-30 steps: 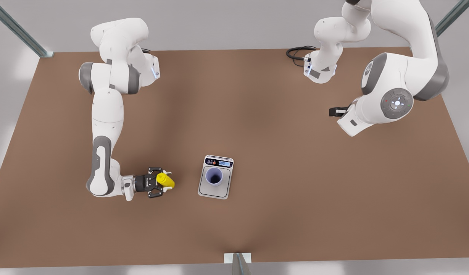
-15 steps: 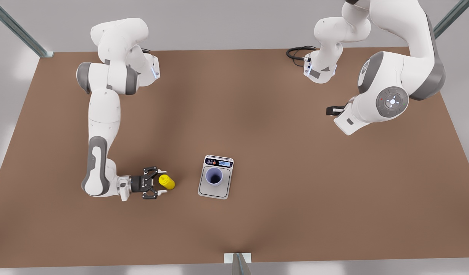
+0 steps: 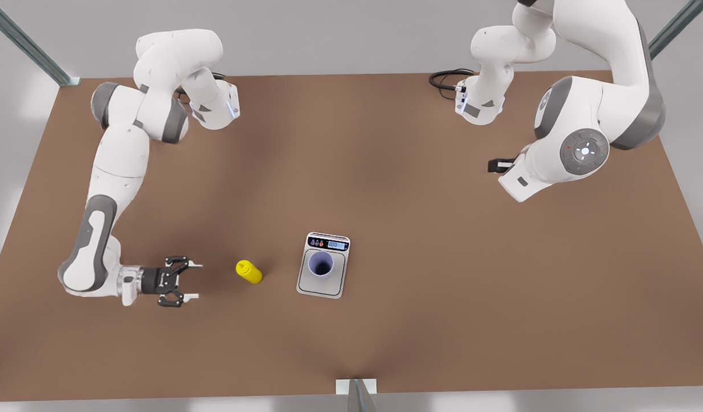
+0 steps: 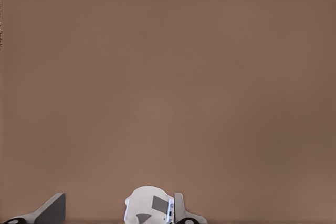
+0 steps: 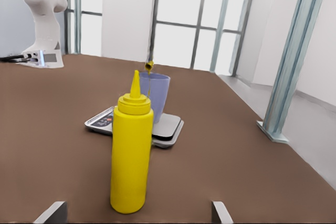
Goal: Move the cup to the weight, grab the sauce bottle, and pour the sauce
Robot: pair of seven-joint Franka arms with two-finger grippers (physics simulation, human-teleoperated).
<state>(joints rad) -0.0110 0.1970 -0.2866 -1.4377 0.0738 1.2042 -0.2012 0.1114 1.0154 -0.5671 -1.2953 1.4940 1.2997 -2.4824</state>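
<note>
- The right gripper (image 3: 192, 281) hung low over the table (image 3: 443, 257), fingers spread, holding nothing.
- The sauce bottle (image 5: 131, 158) stood upright just ahead of it, apart from both fingers.
- Beyond it, the cup (image 3: 321, 265) sat on the weight (image 3: 324, 286).
- The left gripper (image 3: 493, 166) waited far off; whether its fingers were spread could not be told.

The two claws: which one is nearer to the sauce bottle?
The right claw, open low over the table beside the sauce bottle. The left claw waits far across the table, beyond the cup.
</note>
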